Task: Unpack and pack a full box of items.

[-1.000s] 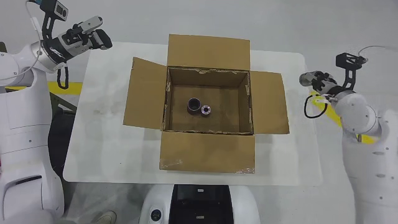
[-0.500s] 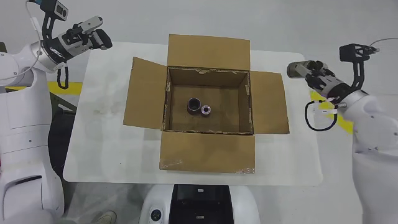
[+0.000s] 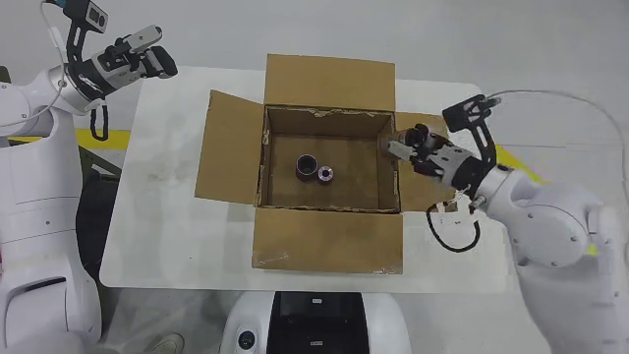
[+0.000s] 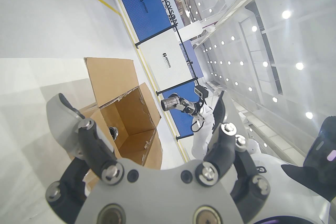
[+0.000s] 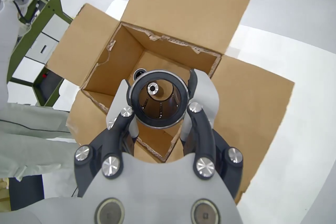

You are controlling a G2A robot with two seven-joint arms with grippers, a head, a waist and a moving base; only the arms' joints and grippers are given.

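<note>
An open cardboard box (image 3: 329, 241) stands mid-table with all flaps folded out. On its floor lie a dark cylinder (image 3: 308, 165) and a smaller round part (image 3: 325, 173). My right gripper (image 3: 401, 147) hangs over the box's right wall, shut on a hollow metal cylinder (image 5: 159, 104) held end-on above the box's inside (image 5: 123, 64). The left wrist view shows that cylinder (image 4: 168, 104) beyond the box (image 4: 131, 109). My left gripper (image 3: 162, 51) is open and holds nothing, above the table's far left corner, its fingers (image 4: 65, 114) spread wide.
The white table (image 3: 157, 206) has bare room to the left of the box and a narrower strip on the right. A green cabinet (image 5: 39, 33) stands beside the table on the left arm's side.
My right arm has swung in from beyond the table's right edge to the box's right wall, carrying the metal cylinder. The left arm has kept still.
</note>
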